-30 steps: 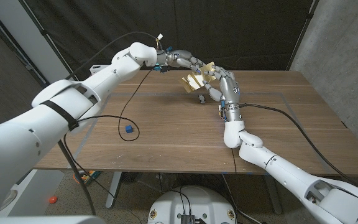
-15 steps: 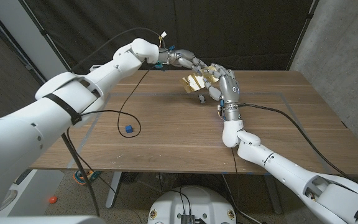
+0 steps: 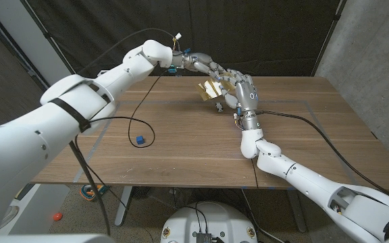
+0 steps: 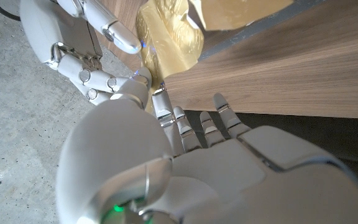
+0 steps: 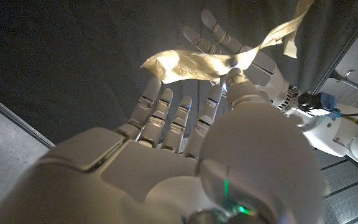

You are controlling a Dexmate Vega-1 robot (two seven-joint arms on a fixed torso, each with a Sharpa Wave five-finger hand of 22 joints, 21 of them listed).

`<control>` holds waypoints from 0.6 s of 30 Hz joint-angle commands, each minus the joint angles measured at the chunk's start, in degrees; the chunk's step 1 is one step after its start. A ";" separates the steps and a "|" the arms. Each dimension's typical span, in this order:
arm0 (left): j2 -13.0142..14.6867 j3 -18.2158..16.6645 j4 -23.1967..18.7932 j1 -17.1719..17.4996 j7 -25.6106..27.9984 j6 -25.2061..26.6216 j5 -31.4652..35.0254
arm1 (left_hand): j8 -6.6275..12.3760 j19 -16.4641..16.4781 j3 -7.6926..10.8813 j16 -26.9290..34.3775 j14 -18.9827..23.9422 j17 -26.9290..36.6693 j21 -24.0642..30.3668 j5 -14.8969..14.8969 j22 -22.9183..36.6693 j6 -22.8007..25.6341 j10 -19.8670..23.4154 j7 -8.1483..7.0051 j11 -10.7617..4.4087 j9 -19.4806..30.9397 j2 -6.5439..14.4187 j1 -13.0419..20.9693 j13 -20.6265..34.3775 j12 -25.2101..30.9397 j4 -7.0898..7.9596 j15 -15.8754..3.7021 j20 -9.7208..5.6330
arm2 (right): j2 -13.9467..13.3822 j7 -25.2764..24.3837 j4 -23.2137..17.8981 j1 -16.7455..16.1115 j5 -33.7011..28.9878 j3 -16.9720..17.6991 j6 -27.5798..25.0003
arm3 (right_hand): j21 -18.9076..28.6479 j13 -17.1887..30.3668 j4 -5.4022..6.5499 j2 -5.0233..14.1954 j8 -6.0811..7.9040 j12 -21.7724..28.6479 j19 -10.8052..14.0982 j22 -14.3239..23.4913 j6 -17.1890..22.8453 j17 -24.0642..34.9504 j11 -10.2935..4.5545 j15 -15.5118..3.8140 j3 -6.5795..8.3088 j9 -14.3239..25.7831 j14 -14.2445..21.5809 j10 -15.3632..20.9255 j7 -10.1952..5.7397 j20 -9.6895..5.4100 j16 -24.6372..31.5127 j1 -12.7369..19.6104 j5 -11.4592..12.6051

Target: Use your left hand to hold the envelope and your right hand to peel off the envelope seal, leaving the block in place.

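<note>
Meeting above the far middle of the wooden table (image 3: 181,145), just above centre in the head view, both hands are holding a crumpled gold envelope (image 3: 211,88) in the air. The left hand (image 3: 204,66) is reaching in from the upper left of the frame and is pinching the envelope's upper part at its fingertips. The right hand (image 3: 244,93) is rising from the lower right with its back toward the camera, and its fingers are closing on the envelope's right side.

Lying tilted, the envelope is running with its long axis from lower left to upper right in the head view, its lower-left corner hanging free and pointing down toward the table. In the right wrist view a pale, twisted strip of the envelope's paper (image 5: 194,64) is stretching across the frame above the right hand's fingers (image 5: 160,112), with one end trailing toward the upper right corner; whether this strip is the seal cannot be told. In the left wrist view the gold sheet (image 4: 173,34) is sitting at the top centre, between the two hands.

A small blue block (image 3: 140,140) is resting on the table at centre left of the head view, well apart from both hands, beside a looping black cable (image 3: 117,121).
</note>
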 commanded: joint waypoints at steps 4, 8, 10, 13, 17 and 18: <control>-0.08 -0.66 0.78 -0.21 -0.63 -1.01 -0.89 | 0.48 -0.16 0.31 -0.20 -0.31 0.26 0.30 -0.21 0.15 5.22 0.12 -4.94 -0.17 0.02 -0.03 0.81 0.30 0.53 0.03 -2.44 -0.42 | 0.11 -0.28 1.23 1.30 0.46 -0.98 -2.50 | 1.16 0.00 0.42 -0.15 0.80 1.08 2.40 0.10 2.15 0.39 0.91 -7.30 0.11 -0.06 1.08 1.55 0.99 -4.95 0.71 -0.56 0.41; 0.51 -0.82 -0.34 0.14 -0.07 -0.21 -0.79 | 0.43 -0.05 0.30 -0.26 -0.36 0.32 0.38 -0.31 0.15 5.27 0.14 -4.90 -0.11 0.00 -0.07 0.79 0.40 0.66 0.06 -2.50 -0.55 | -0.04 -0.21 1.55 1.18 1.61 -0.66 -2.25 | 1.36 -0.01 0.70 -0.21 0.61 1.21 3.43 0.01 1.90 0.44 1.36 -7.25 0.00 -0.07 1.70 1.88 2.28 -5.00 0.95 -1.21 0.29; 0.56 -0.82 -0.37 0.08 -0.08 0.29 -0.79 | 0.41 -0.10 0.30 -0.30 -0.43 0.34 0.38 -0.34 0.15 5.30 0.02 -4.86 -0.09 -0.04 -0.07 0.79 0.44 0.65 0.08 -2.46 -0.45 | 0.28 -1.15 2.04 1.12 1.64 -0.60 -2.64 | 1.31 -0.02 0.83 -0.12 1.17 1.27 3.44 -0.02 3.07 0.47 1.61 -7.23 0.00 0.11 1.81 2.05 2.27 -4.96 0.98 -1.48 0.19; 0.50 -0.76 -0.21 -0.03 0.18 0.40 -0.62 | 0.37 -0.11 0.30 -0.40 -0.62 0.37 0.40 -0.38 0.15 5.27 -0.07 -4.88 -0.11 -0.03 -0.09 0.79 0.50 0.68 0.08 -2.43 -0.45 | 0.43 -2.12 2.43 1.14 1.53 -0.69 -3.01 | 1.15 -0.04 0.30 -0.20 2.58 1.41 3.63 -0.12 5.68 0.46 1.21 -7.48 0.34 0.69 2.17 2.56 2.37 -5.01 1.04 -0.87 0.12; -0.14 -0.61 0.96 -0.55 0.31 -0.16 -0.46 | 0.36 -0.12 0.30 -0.45 -0.67 0.41 0.43 -0.45 0.14 5.23 -0.11 -4.89 -0.12 0.05 -0.13 0.79 0.58 0.76 0.10 -2.42 -0.47 | 1.16 -2.98 3.48 1.06 0.60 -0.08 -2.65 | 0.89 -0.05 -0.47 -0.19 4.59 1.78 3.73 -0.18 8.89 0.45 0.57 -8.08 1.03 1.64 2.72 3.78 2.29 -5.09 1.12 0.46 0.14; -0.38 -0.56 1.40 -0.74 0.21 -0.33 -0.48 | 0.33 -0.15 0.30 -0.46 -0.67 0.43 0.43 -0.47 0.14 5.17 -0.19 -4.93 -0.15 0.05 -0.12 0.78 0.60 0.75 0.11 -2.38 -0.42 | 1.90 -2.98 4.01 0.68 -0.52 1.01 -2.18 | 0.90 -0.05 -0.67 -0.20 5.61 1.86 3.89 -0.16 10.54 0.46 0.11 -8.13 1.28 2.05 2.82 4.15 2.24 -5.05 1.11 0.95 0.08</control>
